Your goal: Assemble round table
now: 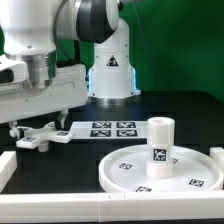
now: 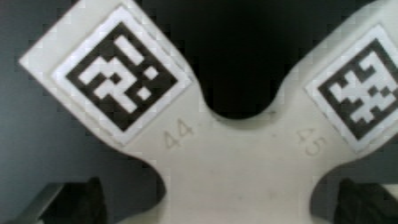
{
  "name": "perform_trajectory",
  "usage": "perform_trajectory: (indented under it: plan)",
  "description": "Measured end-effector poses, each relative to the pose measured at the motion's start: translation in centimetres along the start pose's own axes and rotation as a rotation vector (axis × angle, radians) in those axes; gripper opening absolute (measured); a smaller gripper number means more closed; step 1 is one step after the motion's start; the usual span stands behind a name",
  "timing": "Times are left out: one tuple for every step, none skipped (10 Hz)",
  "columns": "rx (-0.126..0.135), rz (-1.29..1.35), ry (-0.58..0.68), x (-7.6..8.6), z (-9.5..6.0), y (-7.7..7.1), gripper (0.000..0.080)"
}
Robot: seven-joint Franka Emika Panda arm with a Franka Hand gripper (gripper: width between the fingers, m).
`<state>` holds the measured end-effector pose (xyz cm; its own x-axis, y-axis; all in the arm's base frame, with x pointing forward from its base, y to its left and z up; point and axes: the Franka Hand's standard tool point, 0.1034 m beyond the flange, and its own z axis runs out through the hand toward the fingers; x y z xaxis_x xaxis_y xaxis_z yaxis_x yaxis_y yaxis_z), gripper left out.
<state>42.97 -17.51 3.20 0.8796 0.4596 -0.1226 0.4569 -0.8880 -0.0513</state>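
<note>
So the pincer (image 1: 22,128) sits at the exterior view's left edge, jaws spread wide, right above the cross-shaped piece (image 1: 40,136) standing on its short stem on the worktop (image 1: 110,140), probably lining up a grab. The post (image 1: 160,146) stands on the disc (image 1: 130,168), lower right.
</note>
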Motion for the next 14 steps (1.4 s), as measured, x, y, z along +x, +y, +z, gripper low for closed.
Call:
perform_trajectory:
  plan:
    - [0.001,0.001,-0.001,-0.05,0.06,0.01,0.0649]
    - [0.002,0.0,-0.003,-0.12,0.17,0.0,0.0649]
    - [0.004,0.0,-0.006,-0.21,0.37,-0.05,0.0649]
    - [0.007,-0.001,-0.01,-0.29,0.59,-0.1,0.0649]
    - [0.009,-0.003,-0.013,-0.35,0.78,-0.14,0.0649]
    - [0.01,-0.005,-0.015,-0.4,0.9,-0.18,0.0649]
    - [0.01,-0.005,-0.015,-0.4,0.9,-0.18,0.0649]
    - [0.01,-0.005,-0.015,-0.39,0.9,-0.18,0.0649]
    - [0.01,-0.006,-0.015,-0.38,0.89,-0.18,0.0649]
    - [0.01,-0.006,-0.015,-0.39,0.89,-0.18,0.0559]
    - [0.009,-0.008,-0.014,-0.39,0.85,-0.09,0.0559]
    - [0.009,-0.01,-0.014,-0.46,0.86,-0.03,0.0449]
    - [0.009,-0.01,-0.014,-0.48,0.86,-0.01,0.0449]
    - [0.009,-0.011,-0.014,-0.46,0.85,-0.01,0.0449]
